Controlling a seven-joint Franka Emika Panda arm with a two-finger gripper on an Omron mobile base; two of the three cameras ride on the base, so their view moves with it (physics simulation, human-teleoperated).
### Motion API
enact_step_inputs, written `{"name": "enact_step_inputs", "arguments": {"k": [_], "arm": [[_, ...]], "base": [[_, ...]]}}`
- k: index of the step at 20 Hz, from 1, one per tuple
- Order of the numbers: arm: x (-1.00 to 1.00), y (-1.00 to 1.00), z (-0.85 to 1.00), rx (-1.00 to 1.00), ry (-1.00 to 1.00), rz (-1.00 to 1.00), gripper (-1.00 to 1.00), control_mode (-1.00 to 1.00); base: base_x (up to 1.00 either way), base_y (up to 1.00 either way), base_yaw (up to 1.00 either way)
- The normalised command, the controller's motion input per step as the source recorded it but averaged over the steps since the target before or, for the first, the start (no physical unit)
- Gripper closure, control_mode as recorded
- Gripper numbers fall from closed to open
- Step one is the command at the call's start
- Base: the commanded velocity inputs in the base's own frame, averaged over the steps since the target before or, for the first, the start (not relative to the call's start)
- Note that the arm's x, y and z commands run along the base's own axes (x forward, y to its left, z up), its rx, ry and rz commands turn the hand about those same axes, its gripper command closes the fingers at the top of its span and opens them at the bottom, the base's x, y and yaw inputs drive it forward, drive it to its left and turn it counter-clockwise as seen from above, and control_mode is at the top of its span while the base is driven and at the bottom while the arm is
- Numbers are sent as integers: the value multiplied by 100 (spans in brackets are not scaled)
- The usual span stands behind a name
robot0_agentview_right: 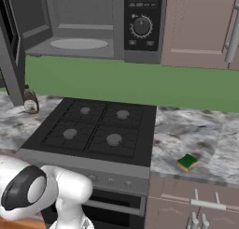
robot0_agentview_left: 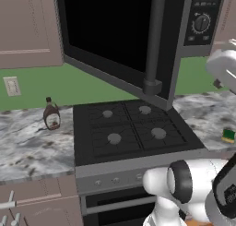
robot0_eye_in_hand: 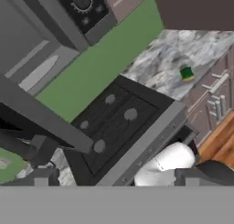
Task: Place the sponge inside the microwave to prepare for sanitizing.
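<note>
The sponge (robot0_agentview_right: pixel 187 161) lies flat on the marble counter right of the stove, green side up, near the counter's front edge. It also appears as the sponge (robot0_agentview_left: pixel 228 135) and the sponge (robot0_eye_in_hand: pixel 186 73). The microwave (robot0_agentview_right: pixel 79 43) hangs above the stove with its door (robot0_agentview_left: pixel 115 31) swung wide open, showing a grey interior and round plate. Its dial panel (robot0_agentview_right: pixel 142 25) is on the right. My gripper (robot0_eye_in_hand: pixel 116 178) is open and holds nothing. It is high above the stove's front, far from the sponge.
The black four-burner stove (robot0_agentview_right: pixel 93 130) sits below the microwave. A brown bottle (robot0_agentview_left: pixel 51 115) stands on the left counter. The open door and its long handle (robot0_agentview_left: pixel 154 40) jut out over the stove. Cabinet drawers (robot0_agentview_right: pixel 205 209) run under the right counter.
</note>
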Motion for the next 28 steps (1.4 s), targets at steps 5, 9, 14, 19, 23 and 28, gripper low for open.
{"name": "enact_step_inputs", "arguments": {"k": [5, 9, 14, 19, 23, 28], "arm": [[0, -84, 0, 49, 0, 24, -100, -100], [14, -66, 0, 40, 8, 15, -100, -100], [24, -28, -20, 13, 10, 3, -100, -100], [3, -2, -15, 11, 34, 8, -100, -100], [-25, 0, -15, 10, 49, 7, -100, -100], [-40, 0, -14, 2, 59, 8, -100, -100]], "base": [[0, 0, 0], [0, 0, 0], [0, 0, 0], [0, 0, 0], [0, 0, 0], [0, 0, 0]]}}
